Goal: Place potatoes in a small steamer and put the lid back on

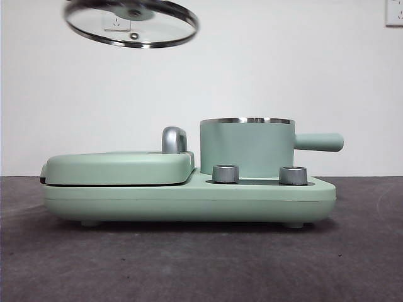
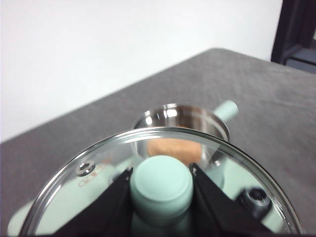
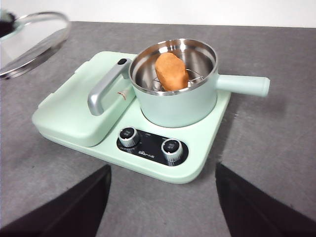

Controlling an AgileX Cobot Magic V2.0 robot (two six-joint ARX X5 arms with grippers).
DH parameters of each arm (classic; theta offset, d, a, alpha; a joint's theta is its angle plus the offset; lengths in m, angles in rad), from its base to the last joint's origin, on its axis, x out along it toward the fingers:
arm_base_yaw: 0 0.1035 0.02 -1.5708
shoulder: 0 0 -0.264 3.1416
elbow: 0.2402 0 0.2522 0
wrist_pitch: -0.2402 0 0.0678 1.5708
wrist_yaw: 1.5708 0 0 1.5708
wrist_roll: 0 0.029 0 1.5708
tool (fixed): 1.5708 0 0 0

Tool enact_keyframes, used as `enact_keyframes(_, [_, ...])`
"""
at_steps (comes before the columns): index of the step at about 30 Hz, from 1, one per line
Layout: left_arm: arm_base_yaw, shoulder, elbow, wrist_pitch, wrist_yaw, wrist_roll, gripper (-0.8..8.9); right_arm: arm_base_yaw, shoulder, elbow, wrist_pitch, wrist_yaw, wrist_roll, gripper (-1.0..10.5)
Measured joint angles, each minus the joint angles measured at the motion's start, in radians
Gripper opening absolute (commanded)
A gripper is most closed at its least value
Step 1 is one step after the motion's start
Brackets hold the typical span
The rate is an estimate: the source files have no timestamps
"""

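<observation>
Mint-green and round, the knob [image 2: 161, 183] of the lid [image 2: 163, 148] sits clamped between the black jaws of the left gripper [image 2: 161, 190], which holds the glass disc tilted in the air, high and off to the griddle [image 1: 119, 167] side of the cooker base [image 1: 189, 201]. Beyond and below the lid stands the steamer [image 3: 175, 91], uncovered, with the potato [image 3: 170, 71] resting inside on its steel rack. Well back from the cooker, the right gripper [image 3: 163, 207] has its jaws spread wide, holding nothing.
</observation>
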Motion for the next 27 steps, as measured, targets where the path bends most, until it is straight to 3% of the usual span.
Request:
enact_keyframes(7, [-0.042,0.194,0.034,0.206,-0.005,0.0,0.09,0.0,-0.015,0.0,-0.034,0.037,0.001,3.2])
enact_keyframes(14, [-0.055,0.404,0.19,0.246,-0.005,0.0,0.09,0.0,-0.015,0.0,-0.065,0.093,0.003,3.2])
enact_keyframes(27, [-0.075,0.7,0.484,0.251,0.032,0.0,0.09,0.0,-0.015,0.0,-0.069,0.093,0.003,3.2])
